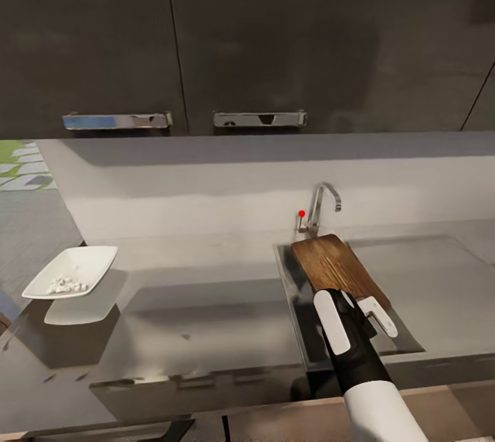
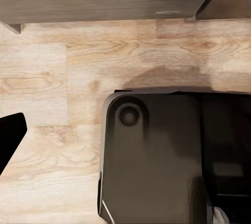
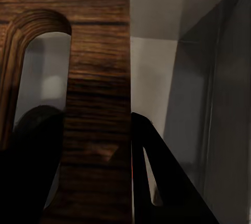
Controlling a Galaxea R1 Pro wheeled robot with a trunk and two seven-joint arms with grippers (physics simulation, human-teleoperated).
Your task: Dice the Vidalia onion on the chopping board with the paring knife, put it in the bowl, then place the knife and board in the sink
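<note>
Dim soft render, glossy countertop (image 1: 206, 318) reflections

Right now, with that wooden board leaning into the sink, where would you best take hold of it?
At its near end, by the handle slot. The chopping board lies tilted over the sink, far end by the faucet, near end toward the robot. The right gripper already clasps that end from the robot's side, one finger in the slot, the other against the board's outer edge. The strip between them suits a pinch.

Open countertop (image 1: 206, 304) between bowl (image 1: 72, 271) and sink (image 1: 302, 352). Basin largely taken up by tilted chopping board (image 1: 337, 269), clamped in right gripper (image 1: 357, 311); faucet (image 1: 322, 205) just behind. Perhaps a narrow gap along the basin's left wall.
</note>
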